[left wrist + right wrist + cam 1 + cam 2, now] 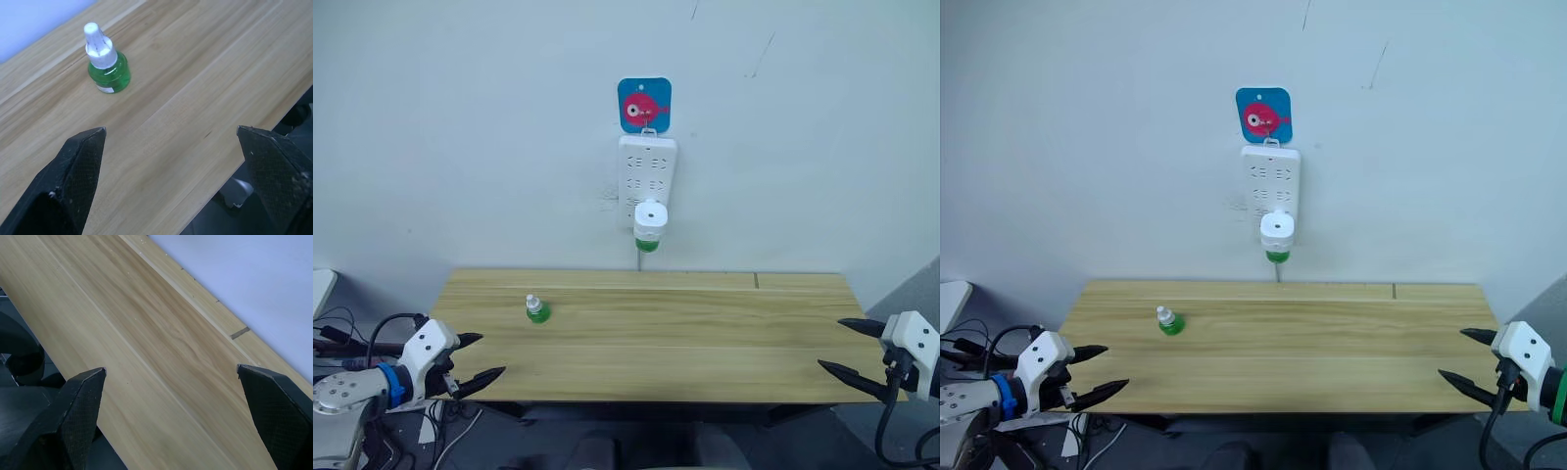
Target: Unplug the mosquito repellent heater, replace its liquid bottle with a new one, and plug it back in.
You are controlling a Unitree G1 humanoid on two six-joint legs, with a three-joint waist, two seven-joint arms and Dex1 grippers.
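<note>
Mosquito repellent heater (650, 219) sits plugged into the lowest socket of the white power strip (647, 168) hanging on the wall, above the table's far edge, its liquid bottle (647, 244) hanging straight down beneath it, long axis vertical. Both grippers wait empty and spread at the near table corners, left gripper (476, 358) and right gripper (850, 346), about equally far from the heater, which lies forward and up between them. Count: one heater, one fitted bottle, one capped new bottle (537, 309) upright on the table (705, 333), nearer the left gripper.
</note>
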